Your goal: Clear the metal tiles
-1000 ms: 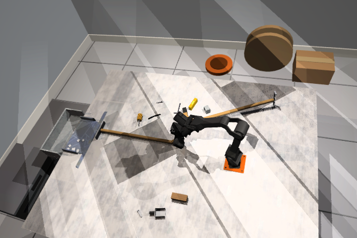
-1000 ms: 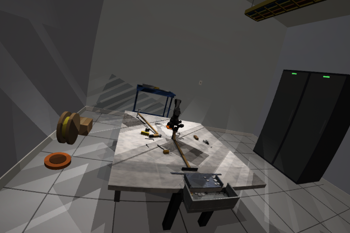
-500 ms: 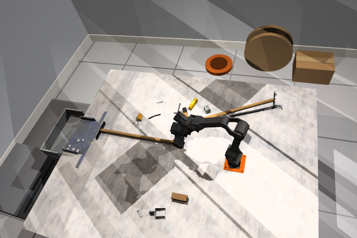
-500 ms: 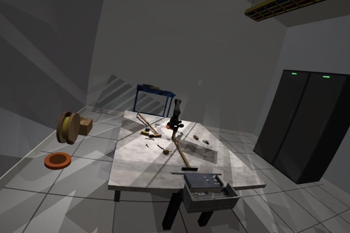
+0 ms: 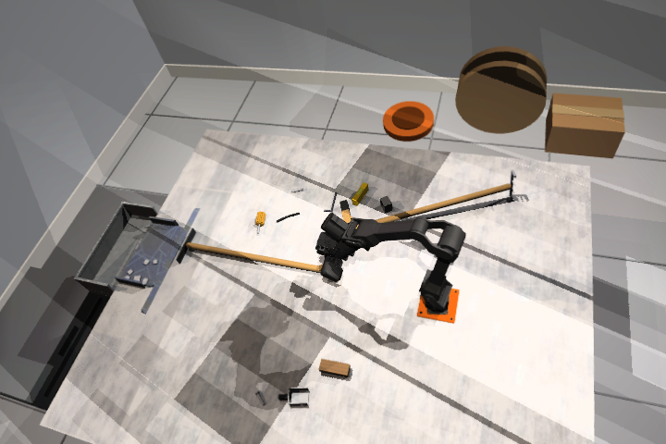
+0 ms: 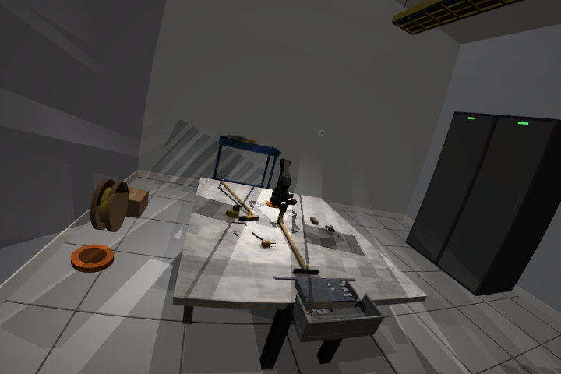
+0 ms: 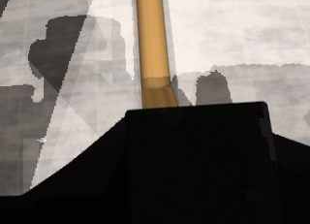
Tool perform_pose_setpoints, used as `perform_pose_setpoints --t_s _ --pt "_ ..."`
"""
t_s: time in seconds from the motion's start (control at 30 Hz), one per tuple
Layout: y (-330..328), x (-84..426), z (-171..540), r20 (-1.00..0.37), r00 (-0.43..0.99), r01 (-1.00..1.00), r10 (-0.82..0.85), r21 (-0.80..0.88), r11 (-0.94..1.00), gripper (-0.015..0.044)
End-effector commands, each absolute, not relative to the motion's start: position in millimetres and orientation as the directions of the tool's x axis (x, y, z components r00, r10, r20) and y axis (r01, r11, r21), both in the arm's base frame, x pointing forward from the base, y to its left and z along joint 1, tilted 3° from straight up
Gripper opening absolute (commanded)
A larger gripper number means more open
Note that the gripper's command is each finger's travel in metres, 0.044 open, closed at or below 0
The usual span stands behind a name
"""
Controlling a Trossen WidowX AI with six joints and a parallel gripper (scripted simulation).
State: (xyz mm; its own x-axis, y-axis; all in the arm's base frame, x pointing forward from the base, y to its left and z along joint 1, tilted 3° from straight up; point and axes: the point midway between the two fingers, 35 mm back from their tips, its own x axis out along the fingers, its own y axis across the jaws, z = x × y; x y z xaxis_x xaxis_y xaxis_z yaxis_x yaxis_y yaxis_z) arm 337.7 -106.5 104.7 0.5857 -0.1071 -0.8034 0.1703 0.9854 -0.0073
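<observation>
The long scraper has a wooden handle (image 5: 255,256) (image 6: 293,245) (image 7: 154,45) and a dark blade (image 5: 181,252) (image 6: 305,271) beside the plate's near edge. My gripper (image 5: 330,262) (image 6: 282,210) (image 7: 169,122) is shut on the black grip block at the handle's other end, low over the table. The block hides most of the fingers in the wrist view. The steel plate (image 5: 158,243) (image 6: 314,291) bears several pale metal tiles (image 5: 146,262) (image 6: 343,284), mostly toward one side. The catch box (image 5: 101,243) (image 6: 338,329) hangs at its far end; several small pieces (image 6: 321,311) lie inside.
A second long-handled tool (image 5: 449,200) (image 6: 237,198) with a small rake-like head lies to one side. Near it are a yellow block (image 5: 360,193) (image 6: 232,213) and a dark cube (image 5: 386,203). An orange-handled tool (image 5: 260,218) (image 6: 266,242), a wooden block (image 5: 334,367) and a small clamp-like part (image 5: 298,397) also lie about.
</observation>
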Motion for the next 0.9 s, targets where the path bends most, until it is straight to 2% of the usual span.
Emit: perform_pose_setpoints --t_s 0.0,0.87 --pt "-100 339 106 -0.801 0.589 0.165 -0.104 -0.006 0.986 0.0" --pt "-65 343 106 -0.804 0.586 0.166 -0.101 -0.003 0.986 0.0"
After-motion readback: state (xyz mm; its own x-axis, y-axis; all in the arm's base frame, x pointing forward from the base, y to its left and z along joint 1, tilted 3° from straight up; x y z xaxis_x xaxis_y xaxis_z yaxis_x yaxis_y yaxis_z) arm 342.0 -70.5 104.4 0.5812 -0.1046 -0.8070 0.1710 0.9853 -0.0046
